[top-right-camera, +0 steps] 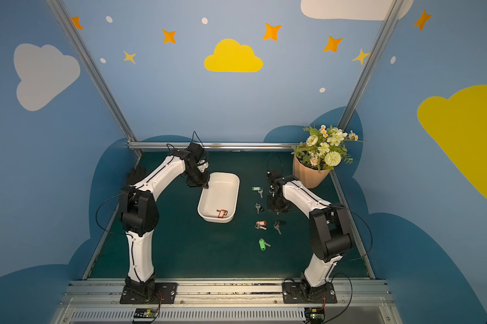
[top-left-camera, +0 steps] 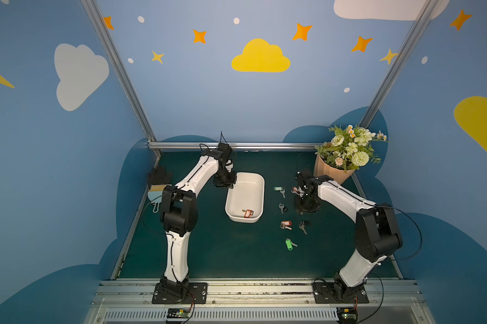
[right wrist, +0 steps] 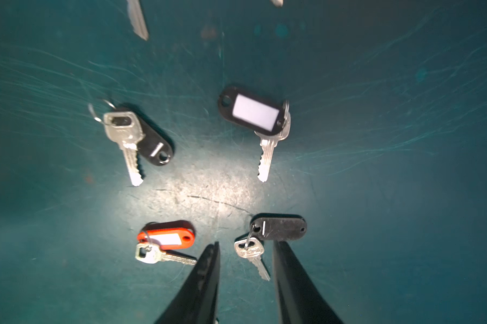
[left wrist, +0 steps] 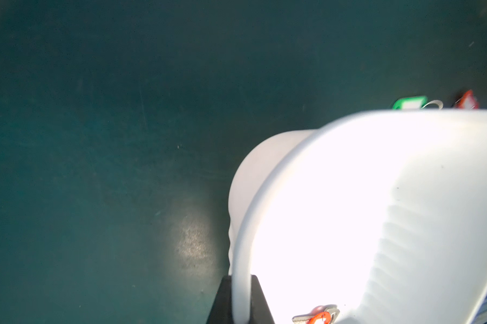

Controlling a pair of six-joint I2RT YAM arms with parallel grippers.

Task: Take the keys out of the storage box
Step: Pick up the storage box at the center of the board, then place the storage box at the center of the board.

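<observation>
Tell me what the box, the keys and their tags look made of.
The box: likely plastic, white, smooth and glossy, with a rounded moulded rim.
The keys: metal, silver, with a bright sheen and cut teeth.
The tags: probably plastic, black, red or green moulded ovals with white paper-like inserts.

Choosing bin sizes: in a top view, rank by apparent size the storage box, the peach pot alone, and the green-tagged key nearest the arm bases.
1. storage box
2. peach pot; flowers hide part and it sits farther back, so not certain
3. green-tagged key, clearly smallest

Eight keys, one storage box, one pot
</observation>
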